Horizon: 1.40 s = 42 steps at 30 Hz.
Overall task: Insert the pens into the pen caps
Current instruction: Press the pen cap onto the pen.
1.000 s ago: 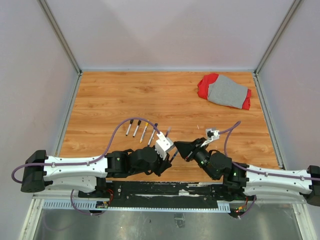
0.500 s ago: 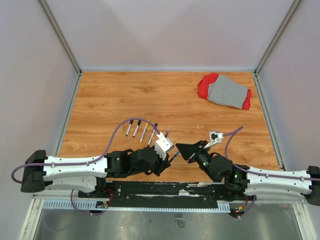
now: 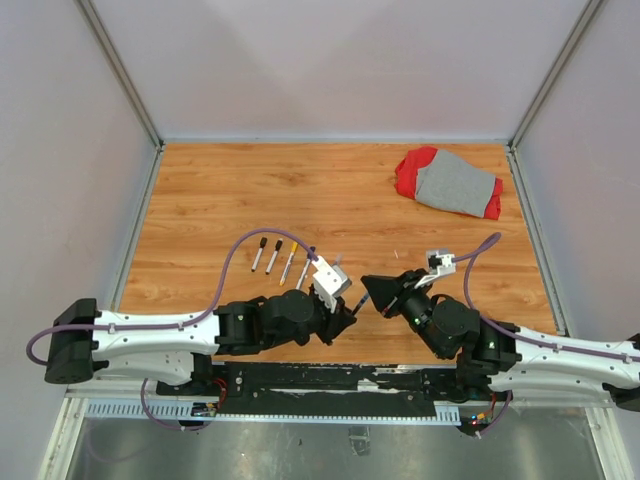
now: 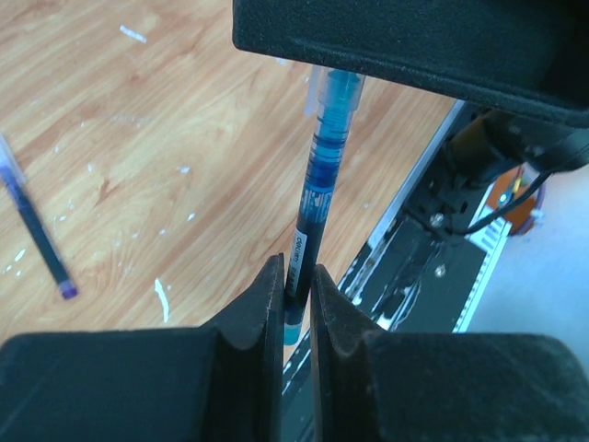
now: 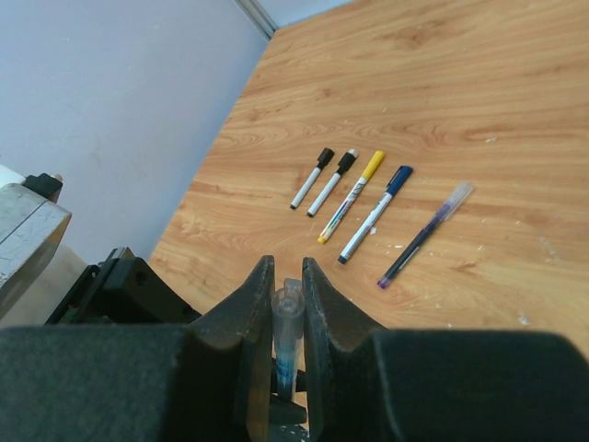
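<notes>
The left gripper point(image 4: 296, 273) was closed almost fully, its two black fingers pinching the lower end of a thin blue-inked pen with a clear barrel point(image 4: 317, 184). That pen ran up and away from the fingers to the right gripper point(image 5: 286, 269), whose jaws were likewise nearly shut, on a short clear plastic cap point(image 5: 287, 308). In the left wrist view the pen's tip sat at the mouth of the cap, just under the right gripper's black bulk (how far in it reached could not be told). From above, the two grippers met nose to nose near the front edge of the wooden tabletop point(image 3: 250, 190).

Beyond them a row of pens lay side by side on the wood: a white pen with a black cap point(image 5: 311, 179), a second like it point(image 5: 333, 182), a yellow-capped pen point(image 5: 352, 195), a blue-capped pen point(image 5: 375, 214) and a clear-capped pen with a purple end point(image 5: 425, 232). At the far right corner lay a crumpled red and grey cloth point(image 3: 450, 183), well apart from the row.

The right wrist view took in the whole row. The left wrist view caught only the purple-ended one, and the cloth showed only from above.
</notes>
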Each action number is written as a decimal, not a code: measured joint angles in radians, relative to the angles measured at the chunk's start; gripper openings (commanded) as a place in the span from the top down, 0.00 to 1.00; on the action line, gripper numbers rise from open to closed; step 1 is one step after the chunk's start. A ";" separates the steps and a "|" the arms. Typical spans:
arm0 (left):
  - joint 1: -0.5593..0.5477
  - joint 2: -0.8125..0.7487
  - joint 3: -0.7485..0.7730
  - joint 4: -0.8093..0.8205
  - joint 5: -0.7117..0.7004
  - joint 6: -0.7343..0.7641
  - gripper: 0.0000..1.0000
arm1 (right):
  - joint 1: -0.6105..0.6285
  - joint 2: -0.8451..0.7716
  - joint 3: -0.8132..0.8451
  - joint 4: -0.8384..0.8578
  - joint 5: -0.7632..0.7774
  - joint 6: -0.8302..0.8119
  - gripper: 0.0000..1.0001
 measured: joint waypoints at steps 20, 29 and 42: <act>0.025 0.039 0.026 0.222 -0.043 -0.058 0.99 | -0.001 0.075 0.320 -0.287 0.018 -0.324 0.52; 0.025 0.049 0.025 0.223 -0.046 -0.074 1.00 | -0.012 0.051 0.414 -0.379 0.043 -0.388 0.41; 0.025 0.088 0.026 0.217 -0.042 -0.085 0.99 | -0.476 0.177 0.620 -0.595 -0.389 -0.376 0.35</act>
